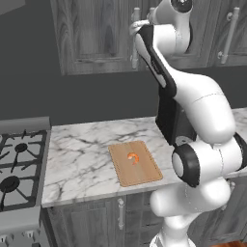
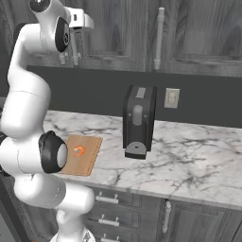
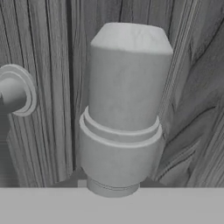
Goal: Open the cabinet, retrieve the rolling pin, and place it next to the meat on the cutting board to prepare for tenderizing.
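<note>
— While the white arm reached up to the cabinet (image 1: 91, 36), where was the gripper (image 2: 75, 43)?
— At the silver handle (image 3: 124, 105) of a door, its jaws closed narrow on the bar.
— Were the doors closed?
— They looked closed in both base views.
— And on the counter (image 1: 82, 154)?
— The cutting board (image 1: 135, 163) lay flat near the front edge, the meat (image 1: 133, 157) resting on it. A dark appliance (image 2: 139, 122) stood to its right.

no readable text, labels, brands, numbers, signs
</note>
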Motion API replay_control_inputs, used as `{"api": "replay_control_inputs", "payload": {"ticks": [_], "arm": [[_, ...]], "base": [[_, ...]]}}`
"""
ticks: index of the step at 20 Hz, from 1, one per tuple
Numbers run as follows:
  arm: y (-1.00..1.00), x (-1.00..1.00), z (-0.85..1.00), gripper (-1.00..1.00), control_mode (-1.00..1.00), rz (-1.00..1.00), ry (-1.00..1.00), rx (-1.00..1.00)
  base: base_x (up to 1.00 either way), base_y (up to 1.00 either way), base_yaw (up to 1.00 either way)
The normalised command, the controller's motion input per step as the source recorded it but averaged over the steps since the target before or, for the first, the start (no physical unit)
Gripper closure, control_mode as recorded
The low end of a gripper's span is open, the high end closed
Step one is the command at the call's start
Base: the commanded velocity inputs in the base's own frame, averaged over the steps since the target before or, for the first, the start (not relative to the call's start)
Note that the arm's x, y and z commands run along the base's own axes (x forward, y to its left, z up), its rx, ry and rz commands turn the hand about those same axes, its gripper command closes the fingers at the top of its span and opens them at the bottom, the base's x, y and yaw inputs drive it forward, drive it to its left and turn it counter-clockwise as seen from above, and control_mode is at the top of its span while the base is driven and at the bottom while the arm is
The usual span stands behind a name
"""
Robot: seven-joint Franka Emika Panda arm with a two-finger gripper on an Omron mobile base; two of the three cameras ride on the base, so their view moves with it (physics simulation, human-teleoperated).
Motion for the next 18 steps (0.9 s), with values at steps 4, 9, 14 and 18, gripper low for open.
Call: {"api": "replay_control_inputs", "payload": {"ticks": [4, 9, 14, 18], "arm": [[0.00, -0.43, -0.27, 1.00, -1.00, 0.13, 0.00, 0.00], [-0.25, -0.78, -0.21, 1.00, -1.00, 0.13, 0.00, 0.00], [-0.54, -0.96, -0.24, 1.00, -1.00, 0.13, -0.04, 0.00], [-0.69, -0.81, -0.23, 1.00, -1.00, 0.15, -0.04, 0.01]], "base": [[0.00, 0.00, 0.00], [0.00, 0.00, 0.00], [0.00, 0.00, 0.00], [0.00, 0.00, 0.00]]}}
